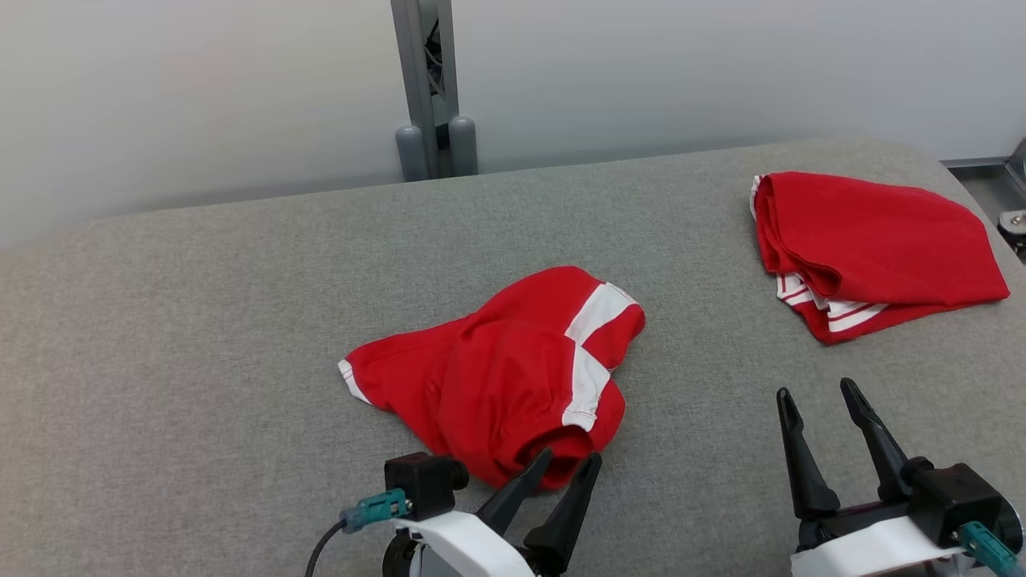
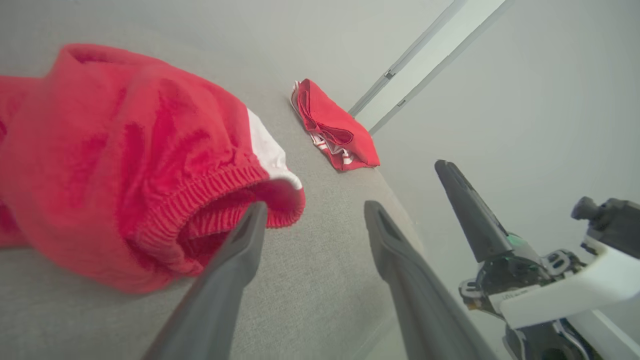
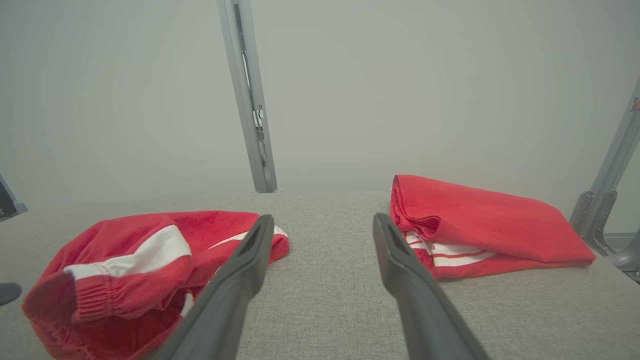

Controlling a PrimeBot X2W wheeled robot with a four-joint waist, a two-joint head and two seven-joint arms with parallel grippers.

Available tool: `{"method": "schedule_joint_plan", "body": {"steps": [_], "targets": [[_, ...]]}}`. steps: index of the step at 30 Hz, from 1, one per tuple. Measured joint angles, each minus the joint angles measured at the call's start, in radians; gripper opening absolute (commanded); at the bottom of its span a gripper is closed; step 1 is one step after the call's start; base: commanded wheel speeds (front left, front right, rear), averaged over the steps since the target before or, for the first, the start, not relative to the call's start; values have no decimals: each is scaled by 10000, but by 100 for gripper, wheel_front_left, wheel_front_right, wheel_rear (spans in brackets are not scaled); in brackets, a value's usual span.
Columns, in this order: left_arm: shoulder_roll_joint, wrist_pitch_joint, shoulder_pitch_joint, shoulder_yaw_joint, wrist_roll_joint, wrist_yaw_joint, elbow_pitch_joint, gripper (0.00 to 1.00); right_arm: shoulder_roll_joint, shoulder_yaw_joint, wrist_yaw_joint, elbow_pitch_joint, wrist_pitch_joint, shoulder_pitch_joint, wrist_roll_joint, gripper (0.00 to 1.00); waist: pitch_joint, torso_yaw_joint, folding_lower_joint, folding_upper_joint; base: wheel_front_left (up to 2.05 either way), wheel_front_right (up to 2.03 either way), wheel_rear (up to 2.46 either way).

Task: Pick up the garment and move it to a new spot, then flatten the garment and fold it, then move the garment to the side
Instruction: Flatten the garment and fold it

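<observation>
The crumpled red garment with white stripes (image 1: 513,377) lies mid-table on the grey fabric-covered surface (image 1: 200,361), its elastic waistband facing the left gripper (image 1: 570,455), whose fingers stand apart at that hem, seemingly to pinch it, while the right gripper (image 1: 817,389), likewise spread, hovers clear.

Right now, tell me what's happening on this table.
The robot's left gripper is open at the elastic waistband of a crumpled red garment, which lies in the middle of the grey table. It has not closed on the garment. The right gripper is open over bare surface, holding nothing. A folded red garment lies apart at the far right. The crumpled one is not yet flattened or folded.
</observation>
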Motion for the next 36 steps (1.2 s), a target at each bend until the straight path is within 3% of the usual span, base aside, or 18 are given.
{"method": "schedule_joint_plan", "body": {"steps": [6, 18, 19, 20, 21, 22, 26, 29, 36], "targets": [[6, 236, -637, -288, -1116, 462, 596, 100, 2, 35, 0, -15, 0, -184, 6, 100, 379, -273, 0, 0, 0, 0, 0], [0, -349, -1532, -247, -1896, 1168, 1423, 100, 4, 59, 0, 10, 0, -447, 8, 100, 691, -671, 0, 0, 0, 0, 0], [-6, -378, -1538, -199, -2034, 1177, 1482, 89, 2, 61, 0, 13, 0, -462, 8, 100, 692, -694, 0, 0, 0, 0, 0], [-8, -470, -1590, -165, -2059, 1212, 1588, 48, 2, 69, 0, 17, 0, -468, 10, 100, 690, -714, 0, 0, 0, 0, 0], [0, -589, -1685, -128, -2038, 1225, 1699, 27, 2, 73, 0, 27, 0, -472, 17, 100, 684, -734, 0, 0, 0, 0, 0], [0, -742, -1760, -63, -2038, 1225, 1747, 0, 2, 81, 0, 38, 0, -477, 31, 100, 675, -752, 0, 0, 0, 0, 0], [15, -1246, -1999, 69, -1837, 1076, 1806, 0, 4, 100, 0, 56, 0, -485, 58, 100, 649, -793, 0, 0, 0, 0, 0], [75, -1375, -2404, 161, -1785, 709, 1555, 0, 4, 71, 0, 69, 0, -486, 105, 100, 624, -772, 0, 0, 0, 0, 0], [341, -581, -4474, 25, -1377, 230, 1214, 0, 6, 282, 0, 232, 0, -534, 176, 100, 481, -844, 0, 0, 0, 0, 0]]}}
